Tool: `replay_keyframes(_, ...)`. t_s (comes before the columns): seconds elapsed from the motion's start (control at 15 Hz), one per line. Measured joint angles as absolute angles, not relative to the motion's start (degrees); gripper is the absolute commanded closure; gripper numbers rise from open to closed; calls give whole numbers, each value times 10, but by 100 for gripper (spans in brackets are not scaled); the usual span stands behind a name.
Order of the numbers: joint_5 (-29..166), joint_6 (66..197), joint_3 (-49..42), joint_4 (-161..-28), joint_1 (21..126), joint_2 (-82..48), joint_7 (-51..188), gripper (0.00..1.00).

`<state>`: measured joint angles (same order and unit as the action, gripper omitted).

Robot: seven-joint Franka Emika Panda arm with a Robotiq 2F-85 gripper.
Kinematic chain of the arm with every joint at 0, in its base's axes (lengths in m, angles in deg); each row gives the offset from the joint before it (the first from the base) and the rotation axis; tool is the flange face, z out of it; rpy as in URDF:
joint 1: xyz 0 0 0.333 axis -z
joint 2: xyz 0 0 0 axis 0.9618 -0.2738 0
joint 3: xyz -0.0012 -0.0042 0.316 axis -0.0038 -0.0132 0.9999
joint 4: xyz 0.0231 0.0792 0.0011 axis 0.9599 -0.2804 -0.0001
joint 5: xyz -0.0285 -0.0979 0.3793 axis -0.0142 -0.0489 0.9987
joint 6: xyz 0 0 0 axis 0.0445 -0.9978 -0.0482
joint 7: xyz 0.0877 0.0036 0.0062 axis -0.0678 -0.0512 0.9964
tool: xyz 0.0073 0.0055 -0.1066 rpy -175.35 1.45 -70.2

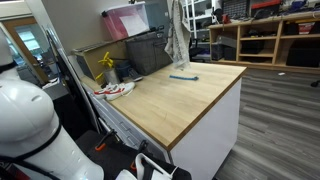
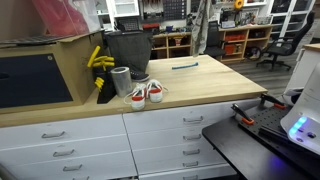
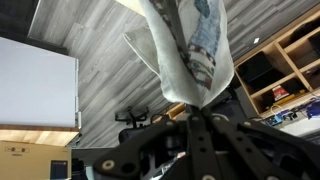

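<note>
A cloth [image 3: 190, 50] is gripped in the clenched tool [image 3: 196, 108]. Its long axis is hung straight down from the tool, well above the worktop [image 1: 190, 100].

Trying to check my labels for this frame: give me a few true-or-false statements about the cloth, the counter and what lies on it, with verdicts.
1. The gripper is shut on a pale cloth. True.
2. Red-and-white sneakers sit on the wooden counter. True.
3. The cloth lies flat on the counter. False: it hangs from the gripper in the air above the counter.
4. The slim blue item lies inside the dark bin. False: it lies on the bare counter top, apart from the bin.
5. The drawers under the counter stand open. False: all that show are shut.
</note>
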<state>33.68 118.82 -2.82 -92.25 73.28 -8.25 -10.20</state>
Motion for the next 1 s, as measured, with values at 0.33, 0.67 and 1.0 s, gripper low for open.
replay_keyframes(0.33, 302, 1190, -38, -923, 736, -82, -110, 99)
replay_keyframes(0.67, 431, 1182, -24, -929, 736, -78, -23, 64)
replay_keyframes(1.0, 617, 1112, -20, -927, 742, -67, 115, 27)
